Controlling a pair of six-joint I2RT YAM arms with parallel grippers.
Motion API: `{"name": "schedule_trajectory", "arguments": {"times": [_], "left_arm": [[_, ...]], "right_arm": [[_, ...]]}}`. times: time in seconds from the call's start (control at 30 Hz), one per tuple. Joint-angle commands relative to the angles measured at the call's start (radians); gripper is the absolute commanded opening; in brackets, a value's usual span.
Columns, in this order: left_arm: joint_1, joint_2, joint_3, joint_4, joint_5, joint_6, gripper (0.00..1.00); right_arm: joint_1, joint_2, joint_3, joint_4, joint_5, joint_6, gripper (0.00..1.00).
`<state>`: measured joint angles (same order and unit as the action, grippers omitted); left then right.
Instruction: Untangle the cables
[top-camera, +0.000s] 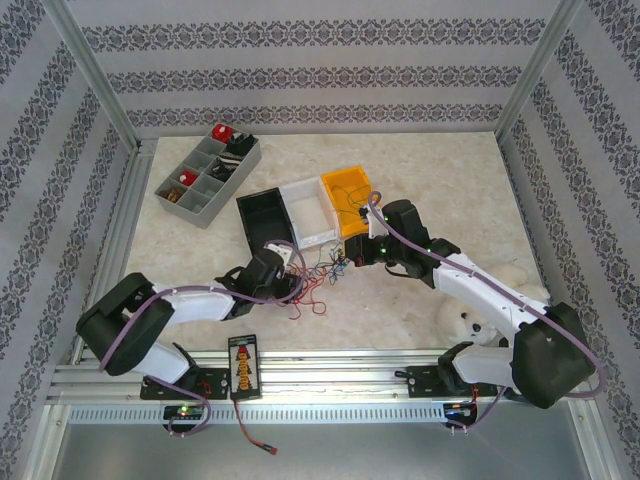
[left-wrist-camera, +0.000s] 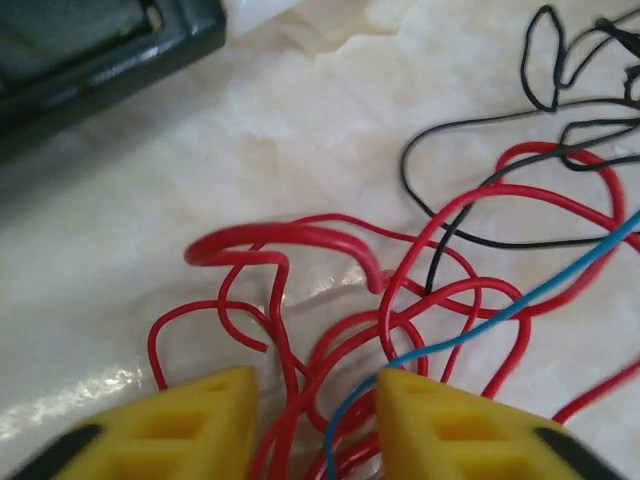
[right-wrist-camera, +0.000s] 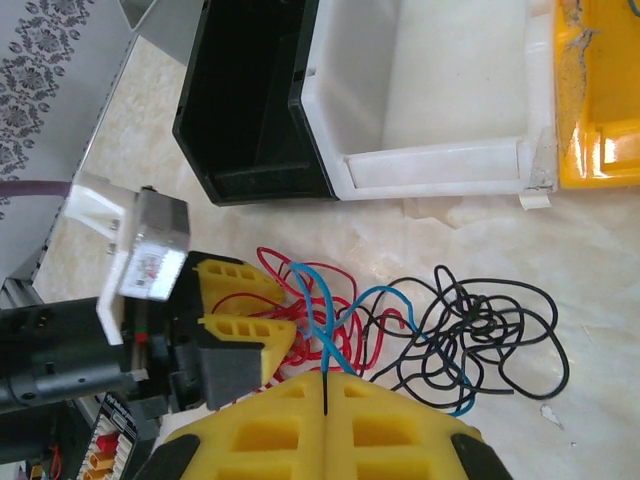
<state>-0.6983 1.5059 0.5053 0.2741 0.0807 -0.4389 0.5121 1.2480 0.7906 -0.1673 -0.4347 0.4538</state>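
cables sit on counter just in front of black bin and white bin, right between both arms, each about equally near. Bunch runs side to side: red loops at left-arm end, black loops at right-arm end, blue threading through. left gripper is down on the red end, jaws partly apart, red strands plus one blue in the gap, no pinch seen. right gripper is closed, blue strand nipped at the seam. Wires hair-thin, limp, heavily looped; next move likely turns on pulling along that axis
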Motion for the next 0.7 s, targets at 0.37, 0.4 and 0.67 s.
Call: {"name": "schedule_trajectory", "arguments": {"times": [0.37,0.4,0.67], "left_arm": [[0.005,-0.042,-0.042,-0.025,-0.235,-0.107,0.0],[0.005,-0.056,-0.051,-0.028,-0.241,-0.112,0.0],[0.005,-0.165,-0.113,0.04,-0.169,-0.101,0.05]], "right_arm": [[-0.164,-0.194,-0.051,-0.023,0.273,0.091,0.0],[-0.186,-0.21,-0.063,-0.024,0.296,0.099,0.0],[-0.229,-0.221,-0.088,-0.041,0.238,0.103,0.0]]}}
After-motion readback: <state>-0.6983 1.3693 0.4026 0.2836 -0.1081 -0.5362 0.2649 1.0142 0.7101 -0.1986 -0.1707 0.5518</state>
